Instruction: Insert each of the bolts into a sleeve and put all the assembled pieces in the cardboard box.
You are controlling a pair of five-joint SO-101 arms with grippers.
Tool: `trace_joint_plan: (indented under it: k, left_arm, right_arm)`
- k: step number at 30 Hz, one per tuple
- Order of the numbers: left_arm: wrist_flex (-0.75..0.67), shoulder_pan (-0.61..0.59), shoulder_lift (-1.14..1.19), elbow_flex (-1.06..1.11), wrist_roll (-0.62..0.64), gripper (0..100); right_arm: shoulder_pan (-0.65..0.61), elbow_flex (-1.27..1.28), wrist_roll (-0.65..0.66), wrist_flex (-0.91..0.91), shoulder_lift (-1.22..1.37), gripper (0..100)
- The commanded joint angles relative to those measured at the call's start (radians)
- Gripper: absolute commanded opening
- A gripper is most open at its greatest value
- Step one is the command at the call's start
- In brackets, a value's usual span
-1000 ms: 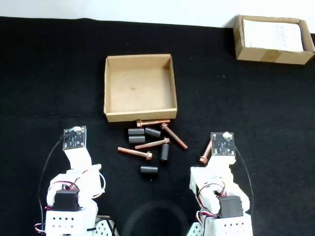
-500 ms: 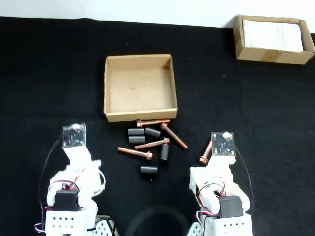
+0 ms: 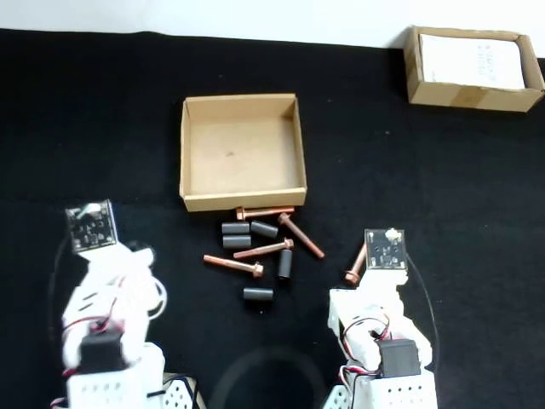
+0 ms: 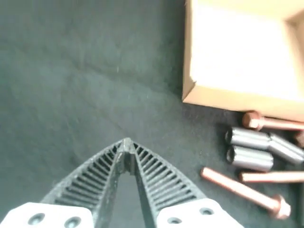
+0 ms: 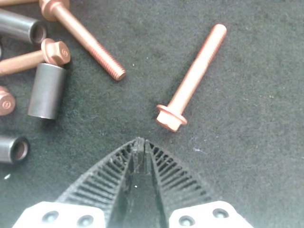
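Several copper bolts (image 3: 232, 265) and dark sleeves (image 3: 258, 296) lie loose in front of the empty cardboard box (image 3: 183, 153). One bolt (image 3: 356, 264) lies apart, beside the right arm (image 3: 385, 249). In the right wrist view that bolt (image 5: 192, 80) rests just beyond my right gripper (image 5: 138, 141), which is shut and empty. Off to one side are a sleeve (image 5: 46, 90) and another bolt (image 5: 83, 35). The left arm (image 3: 92, 227) stands left of the pile. My left gripper (image 4: 127, 142) is shut and empty over bare cloth. The box corner (image 4: 190, 90), several sleeves (image 4: 249, 138) and bolts lie farther off.
A second cardboard box (image 3: 413, 72) holding white paper stands at the far right back. Black cloth (image 3: 102, 128) covers the table, with open room to the left of the box and to the right of the pile.
The left arm has swung to the left and away from the pile. The right arm, bolts and sleeves have not moved.
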Motion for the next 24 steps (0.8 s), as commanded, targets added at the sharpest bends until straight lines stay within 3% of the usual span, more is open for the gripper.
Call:
trace_joint_plan:
  k: [1, 7, 13, 24]
  left_arm:
    - [0.244, 0.007, -0.002, -0.274, -0.06, 1]
    - [0.523, 0.087, -0.002, -0.515, -0.061, 1]
    - [0.526, 0.084, 0.074, -0.527, -0.061, 1]
    - [0.534, 0.091, 0.645, -0.773, -0.057, 1]
  right_arm:
    - [0.008, 0.131, -0.003, 0.004, -0.007, 0.6]
    - [0.008, 0.131, -0.003, 0.004, -0.007, 0.6]
    - [0.008, 0.131, -0.003, 0.004, -0.007, 0.6]
    - [0.008, 0.131, -0.003, 0.004, -0.007, 0.6]
